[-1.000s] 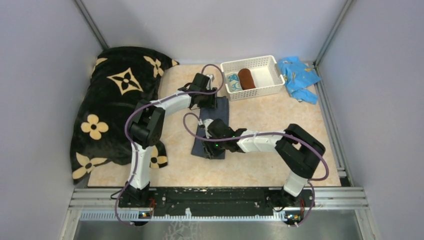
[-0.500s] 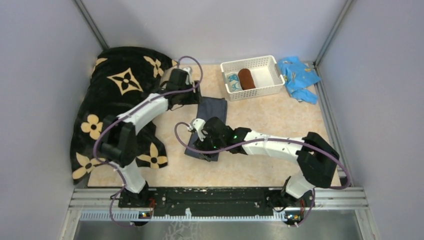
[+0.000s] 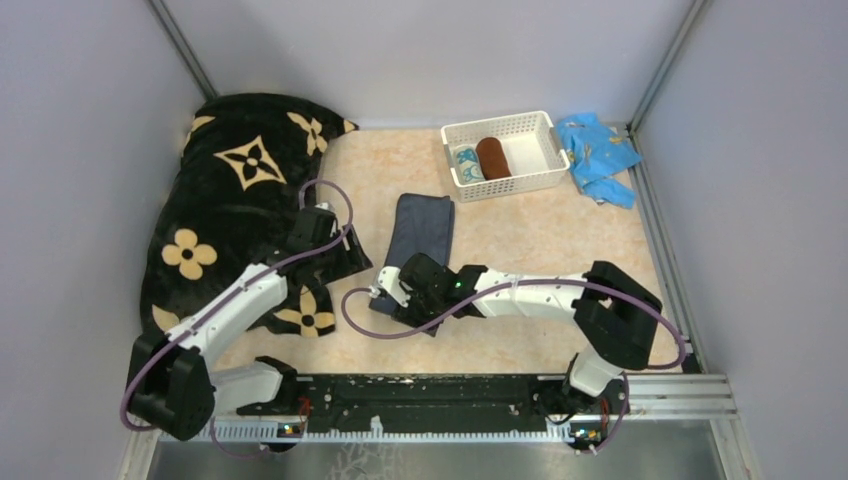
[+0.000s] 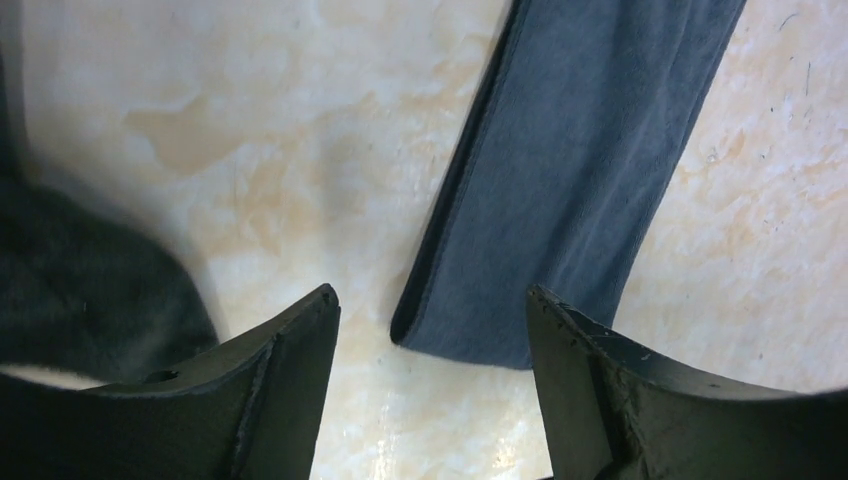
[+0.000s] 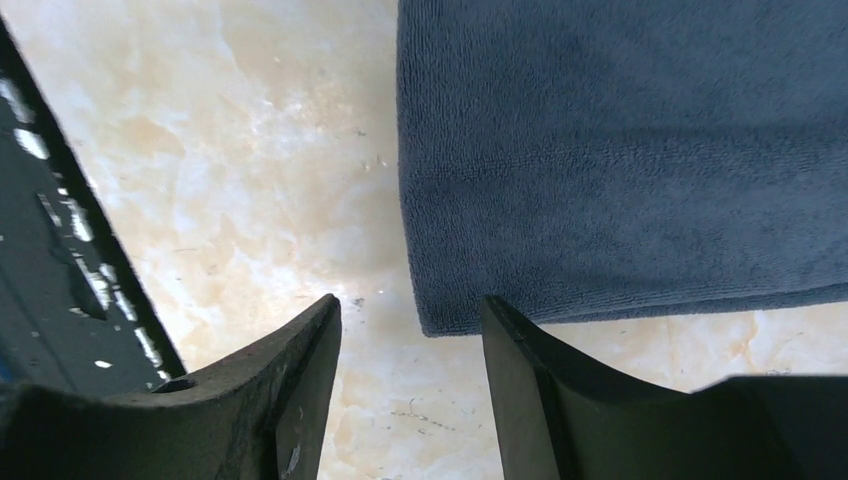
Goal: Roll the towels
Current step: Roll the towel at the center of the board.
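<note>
Sitting in basket (image 3: 533, 148): teal-and-white towel (image 3: 466, 160) | rust-brown towel (image 3: 492, 157), apparently rolled

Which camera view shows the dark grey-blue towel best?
The top external view: the grey-blue towel lies flat there, seen at nearly full length. The left wrist view shows one end and a long edge; the right wrist view shows only a corner.

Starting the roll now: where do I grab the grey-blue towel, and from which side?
The near short edge of the towel, at the corner by the open right claw, coming from the near side. It lies flat, a long strip running near to far.
</note>
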`<move>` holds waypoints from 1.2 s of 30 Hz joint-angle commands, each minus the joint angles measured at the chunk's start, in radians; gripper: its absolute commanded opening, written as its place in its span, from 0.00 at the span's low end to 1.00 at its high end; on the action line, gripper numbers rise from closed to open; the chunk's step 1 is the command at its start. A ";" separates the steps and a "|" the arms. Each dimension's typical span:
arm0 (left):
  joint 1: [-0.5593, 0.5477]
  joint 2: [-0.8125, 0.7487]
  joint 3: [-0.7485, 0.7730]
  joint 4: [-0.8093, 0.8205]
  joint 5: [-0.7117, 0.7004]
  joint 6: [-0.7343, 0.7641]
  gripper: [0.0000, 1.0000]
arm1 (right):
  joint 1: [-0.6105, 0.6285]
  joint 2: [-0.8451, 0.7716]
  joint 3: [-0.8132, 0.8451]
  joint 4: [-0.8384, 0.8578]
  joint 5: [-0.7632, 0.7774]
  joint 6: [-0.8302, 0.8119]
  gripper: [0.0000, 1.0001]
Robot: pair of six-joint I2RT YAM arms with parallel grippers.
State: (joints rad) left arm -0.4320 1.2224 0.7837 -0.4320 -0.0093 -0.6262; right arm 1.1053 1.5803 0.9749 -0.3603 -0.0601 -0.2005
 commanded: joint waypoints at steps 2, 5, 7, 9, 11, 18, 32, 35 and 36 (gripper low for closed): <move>0.000 -0.120 -0.095 -0.010 0.052 -0.140 0.74 | 0.019 0.054 0.013 -0.011 0.054 -0.032 0.54; 0.001 -0.137 -0.141 0.015 0.119 -0.164 0.74 | 0.021 0.093 0.006 -0.017 0.063 -0.028 0.53; 0.000 -0.133 -0.165 0.021 0.153 -0.181 0.73 | 0.023 0.119 0.007 -0.026 0.068 -0.020 0.51; -0.001 -0.124 -0.189 0.026 0.169 -0.193 0.71 | 0.026 0.134 0.004 -0.036 0.076 -0.005 0.47; -0.001 -0.115 -0.209 0.032 0.171 -0.203 0.70 | 0.029 0.146 -0.006 -0.045 0.078 0.016 0.46; -0.006 -0.082 -0.249 0.065 0.195 -0.226 0.69 | 0.049 0.166 -0.058 -0.029 0.088 0.083 0.36; -0.095 -0.080 -0.295 0.070 0.161 -0.446 0.68 | 0.057 0.083 -0.084 0.155 -0.078 0.245 0.00; -0.107 -0.091 -0.303 0.035 0.122 -0.495 0.67 | 0.056 0.083 -0.089 0.172 -0.072 0.283 0.00; -0.111 -0.094 -0.304 0.021 0.108 -0.511 0.67 | 0.056 0.082 -0.093 0.180 -0.070 0.298 0.00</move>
State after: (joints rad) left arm -0.5293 1.1545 0.4919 -0.3721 0.1585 -1.0386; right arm 1.1400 1.6749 0.9085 -0.2050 -0.0738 0.0101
